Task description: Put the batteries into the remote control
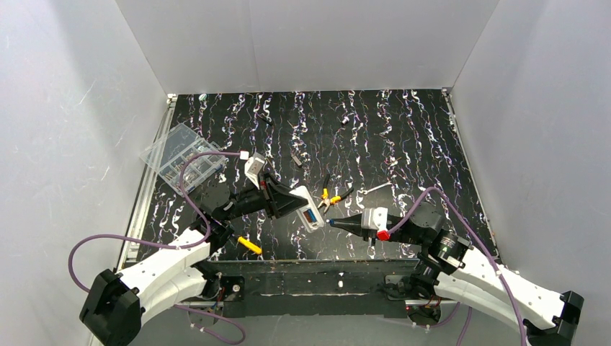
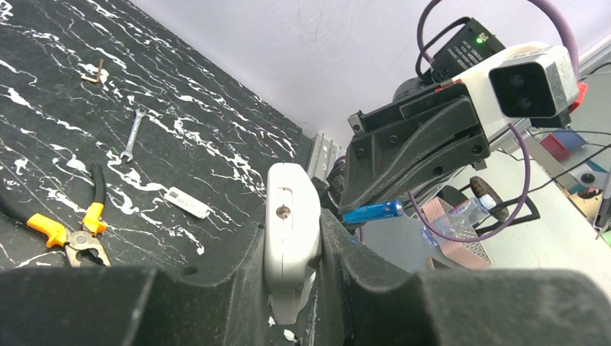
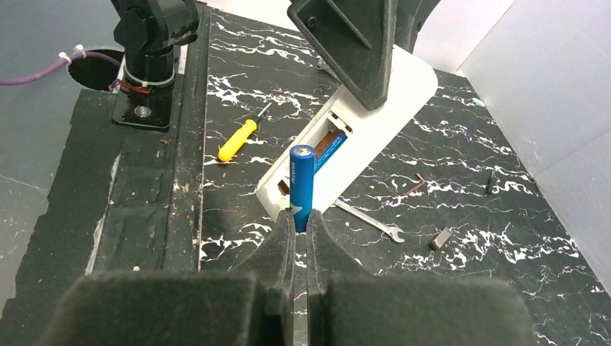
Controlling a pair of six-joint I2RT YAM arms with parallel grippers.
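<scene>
At tip of right hand (image 3: 301,223): battery (image 3: 302,180) pinched by lower end, most of length left free for seating. Just ahead, left hand (image 2: 294,241) clamps remote control (image 3: 382,115) by its sides, tilted, open recess (image 3: 333,135) turned toward battery; second blue cell (image 3: 326,155) already in recess. Screwdriver (image 3: 238,139), wrench (image 3: 371,222) lie unused on bench (image 3: 461,166).

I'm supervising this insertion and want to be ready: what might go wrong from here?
The right end effector pinches the battery only at one end, so pressing it into the recess may pivot or eject it. The left end effector holds the remote control tilted; a push might twist it.
</scene>
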